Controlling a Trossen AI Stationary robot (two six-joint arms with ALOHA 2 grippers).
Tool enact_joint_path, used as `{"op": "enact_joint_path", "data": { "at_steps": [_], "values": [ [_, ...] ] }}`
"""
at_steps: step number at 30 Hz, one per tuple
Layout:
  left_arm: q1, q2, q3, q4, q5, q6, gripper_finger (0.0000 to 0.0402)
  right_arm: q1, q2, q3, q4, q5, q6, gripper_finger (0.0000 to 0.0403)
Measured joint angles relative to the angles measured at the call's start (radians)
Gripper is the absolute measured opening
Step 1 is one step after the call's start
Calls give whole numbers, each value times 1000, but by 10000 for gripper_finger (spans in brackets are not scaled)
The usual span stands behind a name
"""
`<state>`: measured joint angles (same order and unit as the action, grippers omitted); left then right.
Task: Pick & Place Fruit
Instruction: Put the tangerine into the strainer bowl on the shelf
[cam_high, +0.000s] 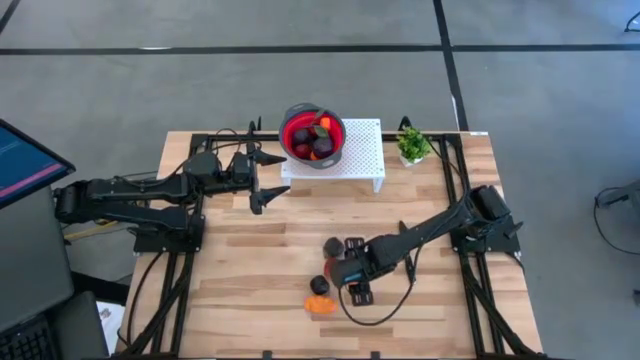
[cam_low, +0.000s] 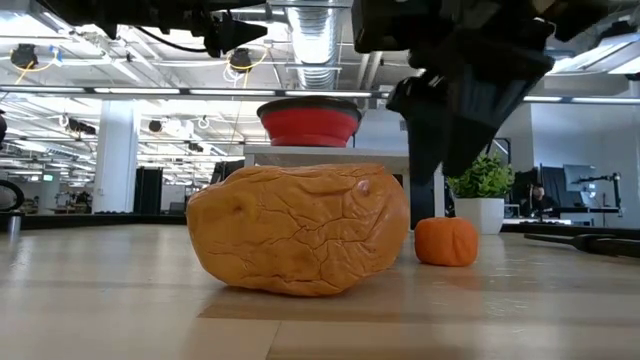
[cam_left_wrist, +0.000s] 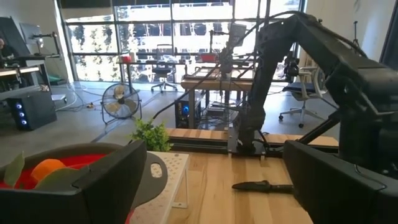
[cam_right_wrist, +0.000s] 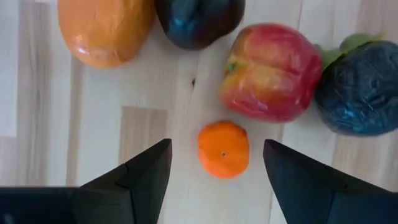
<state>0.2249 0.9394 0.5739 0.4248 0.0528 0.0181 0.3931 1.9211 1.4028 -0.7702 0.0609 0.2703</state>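
Note:
My right gripper (cam_right_wrist: 216, 163) is open and hovers above a small orange (cam_right_wrist: 223, 149), one finger on either side, touching nothing. Around that orange on the table lie a red-yellow ball (cam_right_wrist: 270, 71), a dark plum (cam_right_wrist: 199, 18), a larger orange piece (cam_right_wrist: 106, 28) and a dark blue-black fruit with a green leaf (cam_right_wrist: 357, 87). In the low view the small orange (cam_low: 446, 242) sits beside the larger orange piece (cam_low: 300, 230). The red bowl (cam_high: 313, 137) holds several fruits and stands on a white rack (cam_high: 365, 150). My left gripper (cam_high: 268, 177) waits open, left of the bowl.
A small green potted plant (cam_high: 412, 146) stands to the right of the rack. A black-handled knife (cam_left_wrist: 261, 185) lies on the table near the right arm's base. Bare wood shows along the near edge and on the near left of the table (cam_high: 230, 290).

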Motion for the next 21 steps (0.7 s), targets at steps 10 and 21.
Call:
{"op": "enact_joint_path", "data": {
  "at_steps": [10,21],
  "values": [
    [0,0,0,3,0,0,374,-1,-1,-116,109,16,-15,249],
    [0,0,0,4,0,0,374,-30,-1,-205,235,19,-17,249]
  ]
}}
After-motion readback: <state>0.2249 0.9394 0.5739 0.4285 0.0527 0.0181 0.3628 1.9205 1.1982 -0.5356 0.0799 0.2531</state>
